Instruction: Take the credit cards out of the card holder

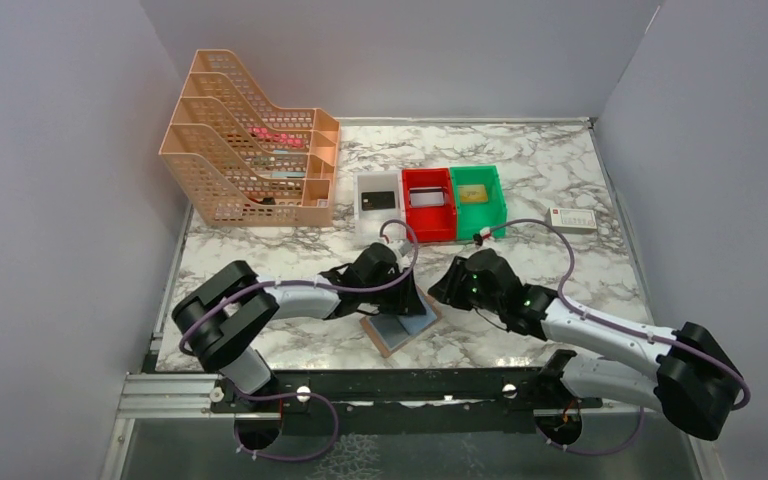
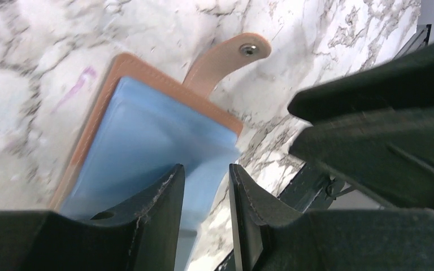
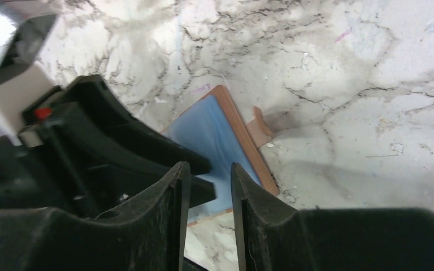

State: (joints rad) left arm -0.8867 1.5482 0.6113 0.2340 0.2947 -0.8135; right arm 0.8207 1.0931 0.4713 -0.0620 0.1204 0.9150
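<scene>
Both jaws sit slightly parted near card holder (image 2: 147, 135).

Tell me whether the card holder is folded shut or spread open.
Spread open: the card holder lies flat on the table, pale blue inner panels facing up, snap tab unfastened and sticking out.

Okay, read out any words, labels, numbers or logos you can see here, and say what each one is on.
Nothing is legible.
Small white box: red mark and faint print, too small to read.
Cards in the white bin, red bin and green bin: any print too small to read.
Card holder: no lettering, only a blank metal snap.
</scene>
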